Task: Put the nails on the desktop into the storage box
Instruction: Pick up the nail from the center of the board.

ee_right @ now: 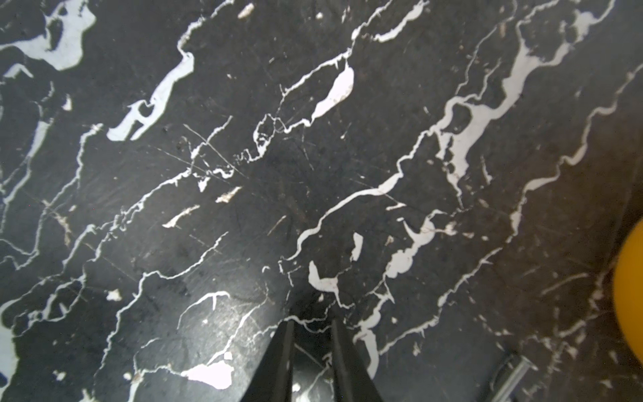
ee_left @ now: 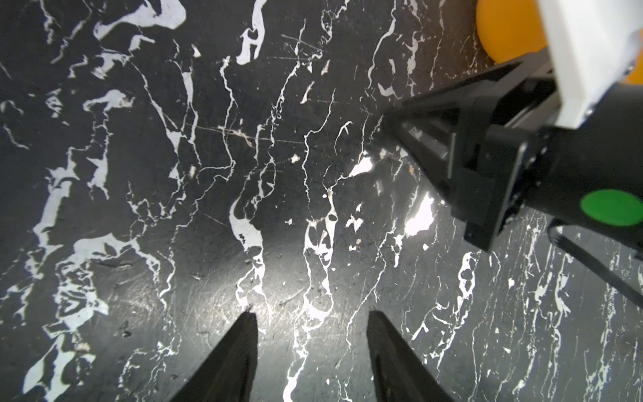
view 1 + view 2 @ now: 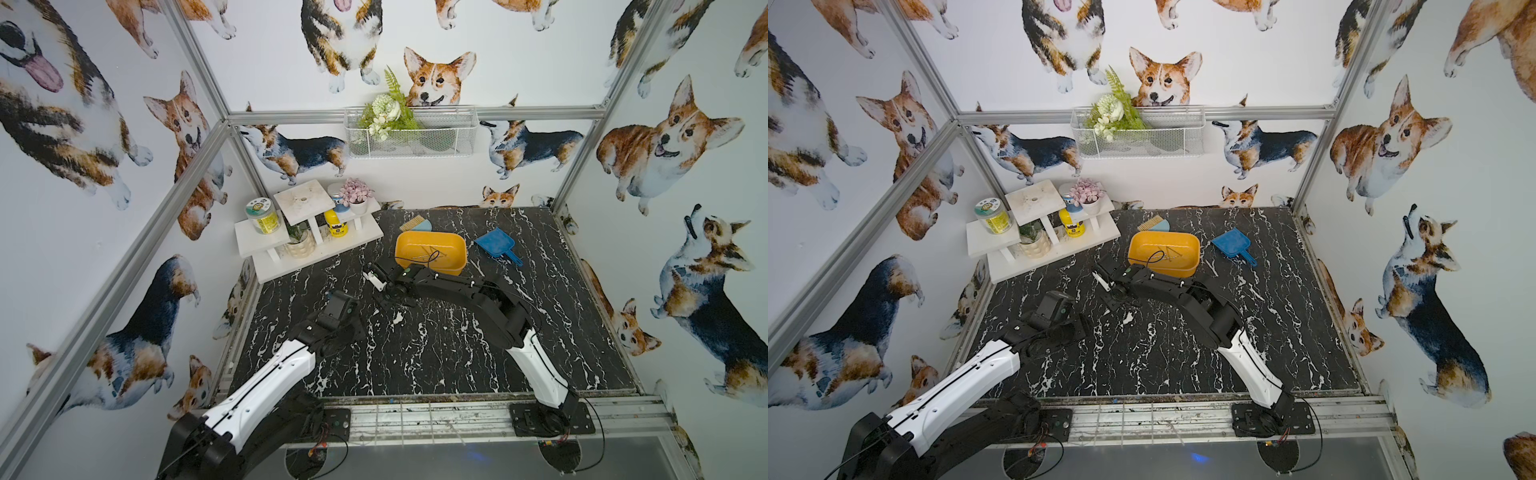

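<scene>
The left gripper (image 2: 309, 316) hangs over the bare black marble-patterned desktop (image 3: 457, 353). Its jaws are released and well apart, with nothing between them. No nail can be made out ahead of it, only white veins and fine scratches.

Just past it, on its box side, the right gripper (image 1: 311, 322) points down at the desktop with its jaws drawn to a narrow gap. Nothing shows pinched there, though a needle-slim nail would be hard to see.

Beside this gripper, back from its fingertips and on the side toward the box, lies a blurred short grey metal rod (image 1: 511, 379), probably a nail. Its long axis runs askew to the line on which the jaws close, so a grasp would likely need a pull back and a wrist turn.

Farther that way stands the shallow yellow-orange plastic storage box (image 3: 415, 235), with several thin grey metal nails (image 3: 432, 254) lying in it. The right gripper is the nearer one to both rod and box.
</scene>
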You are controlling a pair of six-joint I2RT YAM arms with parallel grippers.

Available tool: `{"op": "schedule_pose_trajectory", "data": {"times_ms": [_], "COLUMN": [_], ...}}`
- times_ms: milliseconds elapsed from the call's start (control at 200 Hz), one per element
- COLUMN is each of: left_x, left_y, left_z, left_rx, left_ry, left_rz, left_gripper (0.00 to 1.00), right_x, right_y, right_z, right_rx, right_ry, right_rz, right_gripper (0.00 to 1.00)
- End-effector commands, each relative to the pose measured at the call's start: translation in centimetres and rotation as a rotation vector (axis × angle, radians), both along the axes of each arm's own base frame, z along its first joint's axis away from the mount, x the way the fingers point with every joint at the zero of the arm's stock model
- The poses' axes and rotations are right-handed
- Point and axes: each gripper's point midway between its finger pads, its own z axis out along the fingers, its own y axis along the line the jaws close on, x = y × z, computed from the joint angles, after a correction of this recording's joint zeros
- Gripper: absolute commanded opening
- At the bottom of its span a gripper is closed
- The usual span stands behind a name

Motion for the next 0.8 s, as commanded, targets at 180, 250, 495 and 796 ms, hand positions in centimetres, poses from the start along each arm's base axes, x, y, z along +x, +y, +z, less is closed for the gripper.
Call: {"op": "schedule_pose_trajectory", "data": {"times_ms": [180,250,495,796], "left_x": [0.1,0.1,0.4,0.6], "left_y": [0.0,0.0,-0.3,-0.4], "left_z": [0.3,0.3,0.6,0.7], "left_rx": [-0.010,-0.011,-0.022,-0.026], "left_ry": [-0.009,-0.011,-0.018,-0.020], "left_rz": [0.006,0.008,0.007,0.005], "left_gripper": [0.57,0.57,0.57,0.57], "right_x": [-2.3,-2.5,-3.1,-3.5], "right_y": [-3.3,-3.7,-4.9,-5.6], "right_z": [-1.7,-1.5,-1.8,-2.3], "right_rx": [-0.127,-0.127,-0.141,-0.146], "right_ry": [0.095,0.093,0.102,0.123], "right_rz": [-0.027,-0.030,-0.031,-0.035], "right_gripper": [0.27,0.27,0.26,0.10]}}
